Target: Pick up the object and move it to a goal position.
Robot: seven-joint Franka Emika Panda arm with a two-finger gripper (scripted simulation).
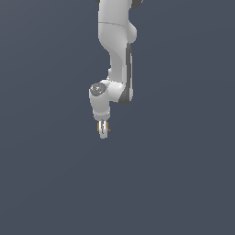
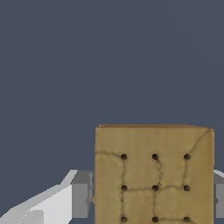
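White arm (image 1: 117, 55) reaches down from the top of the exterior view, wrist bent, gripper (image 1: 103, 131) pointing down over a plain dark grey-blue floor (image 1: 183, 183). Tan object (image 1: 99, 126) sits between the fingers; only slivers of gold show at either side of the white tip. Wrist view: the object (image 2: 154, 175) fills the gap, a cracked tan face with rows of dark holes, grey finger pads (image 2: 81, 194) pressed against both its sides. Gripper clenched on the object.
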